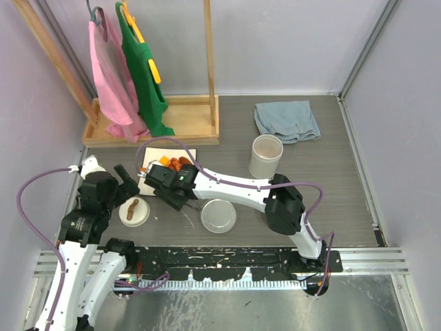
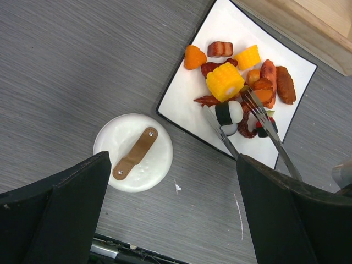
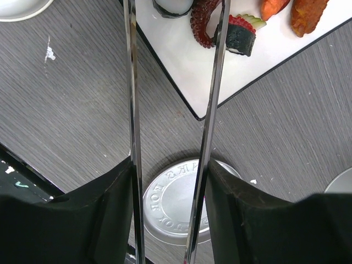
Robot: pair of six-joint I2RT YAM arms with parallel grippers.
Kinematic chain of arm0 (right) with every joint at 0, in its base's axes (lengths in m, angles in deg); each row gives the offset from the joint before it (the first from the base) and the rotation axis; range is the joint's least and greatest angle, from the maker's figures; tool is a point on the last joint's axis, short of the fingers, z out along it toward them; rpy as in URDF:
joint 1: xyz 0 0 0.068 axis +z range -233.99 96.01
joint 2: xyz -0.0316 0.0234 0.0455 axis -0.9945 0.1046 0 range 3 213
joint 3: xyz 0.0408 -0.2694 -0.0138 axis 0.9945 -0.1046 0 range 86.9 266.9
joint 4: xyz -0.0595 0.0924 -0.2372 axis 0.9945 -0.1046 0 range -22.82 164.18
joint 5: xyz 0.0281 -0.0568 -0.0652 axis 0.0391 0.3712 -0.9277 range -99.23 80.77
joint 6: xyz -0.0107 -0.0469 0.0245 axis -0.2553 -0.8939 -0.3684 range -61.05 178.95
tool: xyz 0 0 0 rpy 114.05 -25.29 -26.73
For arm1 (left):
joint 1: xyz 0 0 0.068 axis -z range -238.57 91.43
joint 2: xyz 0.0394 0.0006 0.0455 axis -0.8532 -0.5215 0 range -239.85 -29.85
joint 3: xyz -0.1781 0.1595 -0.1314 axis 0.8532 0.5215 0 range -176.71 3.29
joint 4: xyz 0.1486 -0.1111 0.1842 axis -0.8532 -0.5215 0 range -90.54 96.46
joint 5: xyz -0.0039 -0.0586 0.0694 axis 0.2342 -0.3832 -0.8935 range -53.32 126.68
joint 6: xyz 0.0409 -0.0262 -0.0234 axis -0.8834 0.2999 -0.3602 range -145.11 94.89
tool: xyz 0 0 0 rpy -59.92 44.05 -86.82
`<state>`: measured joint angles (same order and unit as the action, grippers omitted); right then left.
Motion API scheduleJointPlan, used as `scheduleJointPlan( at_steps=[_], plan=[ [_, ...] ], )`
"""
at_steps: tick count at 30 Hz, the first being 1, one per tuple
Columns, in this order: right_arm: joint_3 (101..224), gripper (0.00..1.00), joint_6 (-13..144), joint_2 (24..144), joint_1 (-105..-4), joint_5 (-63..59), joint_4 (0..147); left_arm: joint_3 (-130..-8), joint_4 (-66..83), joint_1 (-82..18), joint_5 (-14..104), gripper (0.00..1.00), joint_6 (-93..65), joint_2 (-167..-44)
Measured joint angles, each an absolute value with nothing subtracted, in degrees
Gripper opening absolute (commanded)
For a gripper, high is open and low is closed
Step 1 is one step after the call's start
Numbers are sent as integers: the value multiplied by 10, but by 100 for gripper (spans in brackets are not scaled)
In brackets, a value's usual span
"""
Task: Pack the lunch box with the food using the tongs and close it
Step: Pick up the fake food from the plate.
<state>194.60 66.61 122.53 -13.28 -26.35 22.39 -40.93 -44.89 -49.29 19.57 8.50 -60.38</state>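
Pinching the tongs [image 3: 133,110] between the right gripper [image 3: 169,181] fingers, tips on either side of a black-and-white roll [image 2: 228,113] among the food [image 2: 224,81] on the white plate [image 2: 181,99], upper right of left wrist view. Holding the left gripper [image 2: 173,181] spread wide above the white lid [image 2: 157,159], lower left.

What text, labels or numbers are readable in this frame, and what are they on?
Embossed ring of letters on the round steel tin, right wrist view: upside down, partly hidden by the tongs, too faint to read reliably.
No other text shows on the white lid, plate or tub.
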Motion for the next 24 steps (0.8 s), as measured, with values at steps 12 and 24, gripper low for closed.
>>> scheduleJointPlan(
  at_steps=[12,24],
  plan=[
    [1946,41,669,1225,-129,-267,218,-409,-449,-493,200,98,85,-611],
    [1945,37,685,1213,-128,-267,229,-409,-449,-493,200,98,85,-611]
  ],
)
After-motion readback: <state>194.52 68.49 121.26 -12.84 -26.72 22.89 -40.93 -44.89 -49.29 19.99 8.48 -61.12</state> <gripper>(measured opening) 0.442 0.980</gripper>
